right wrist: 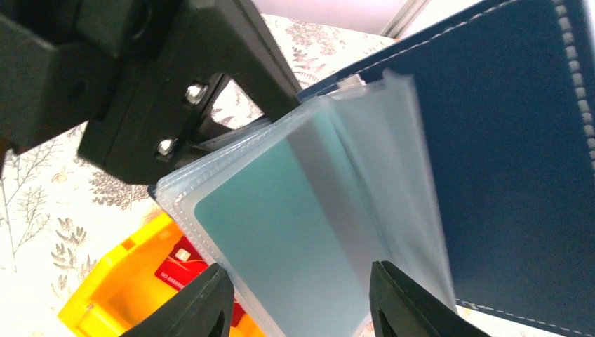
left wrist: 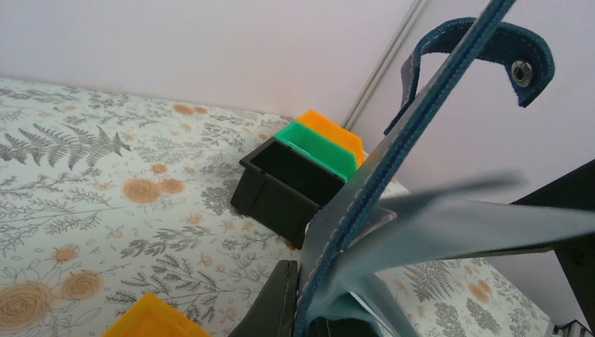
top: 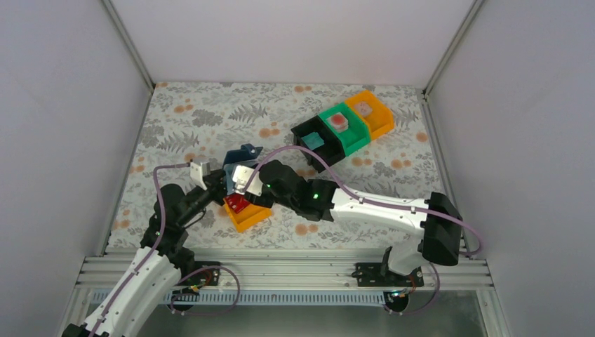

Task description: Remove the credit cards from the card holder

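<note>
The left gripper (top: 223, 186) is closed on the wallet (right wrist: 512, 161) and holds it above the table (top: 196, 119), a little left of the middle of the top view. In the left wrist view the navy edge of the wallet runs from the fingers (left wrist: 277, 309) at the bottom up to the snap tab (left wrist: 519, 63) in the upper right corner.

The wallet is open, and its clear sleeves (right wrist: 400, 161) fan out toward the right wrist camera. A teal card (right wrist: 281, 239) sits inside the front sleeve. The right gripper (right wrist: 302, 305) is at the lower edge of the sleeves with its fingers apart. I cannot tell if they touch the sleeve.

In the lower left of the right wrist view a red card (right wrist: 184, 268) lies in an orange bin (right wrist: 112, 288). In the middle of the left wrist view a black bin (left wrist: 270, 200), a green bin (left wrist: 319, 151) and a far orange bin (left wrist: 333, 130) stand in a row, side by side.
</note>
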Robot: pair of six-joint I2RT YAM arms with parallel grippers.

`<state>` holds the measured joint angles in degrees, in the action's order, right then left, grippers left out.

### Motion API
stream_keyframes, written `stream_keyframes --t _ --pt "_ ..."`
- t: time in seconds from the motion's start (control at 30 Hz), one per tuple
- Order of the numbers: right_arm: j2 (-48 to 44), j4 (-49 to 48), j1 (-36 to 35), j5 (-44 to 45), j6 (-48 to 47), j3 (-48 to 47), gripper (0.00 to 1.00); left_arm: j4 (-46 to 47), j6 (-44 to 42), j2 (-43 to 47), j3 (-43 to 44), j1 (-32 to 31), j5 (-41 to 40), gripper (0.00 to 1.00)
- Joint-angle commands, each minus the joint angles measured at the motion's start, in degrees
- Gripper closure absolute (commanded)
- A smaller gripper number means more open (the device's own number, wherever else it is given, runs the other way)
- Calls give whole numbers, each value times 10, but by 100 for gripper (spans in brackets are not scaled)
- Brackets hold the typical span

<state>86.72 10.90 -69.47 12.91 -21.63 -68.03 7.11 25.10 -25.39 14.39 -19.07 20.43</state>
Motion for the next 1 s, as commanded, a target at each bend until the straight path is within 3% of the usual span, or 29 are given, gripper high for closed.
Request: stream_keyframes --t 0.0,0.13,0.4,0.53,0.73,0.77,0.9,0.97 --pt "-3 -47 -2 40 -9 -6 54 20 4 1 2 2 8 98" --pt "-5 -48 11 50 -8 -11 66 28 -3 1 1 2 19 98" --pt "1 31 27 -22 -2 -43 78 42 -15 2 -3 3 51 98" --pt "1 71 35 -65 9 -61 95 53 -33 -1 -4 2 77 98" --pt "-29 85 53 -81 47 -57 96 59 -46 3 -3 2 90 97" --pt "-41 80 62 -85 59 -52 96 61 -43 4 -4 2 92 94" --pt "-88 62 110 -144 109 -34 96 65 -35 7 -7 2 89 48" --pt "-106 59 132 -173 129 -30 96 62 -35 8 -6 2 85 36"
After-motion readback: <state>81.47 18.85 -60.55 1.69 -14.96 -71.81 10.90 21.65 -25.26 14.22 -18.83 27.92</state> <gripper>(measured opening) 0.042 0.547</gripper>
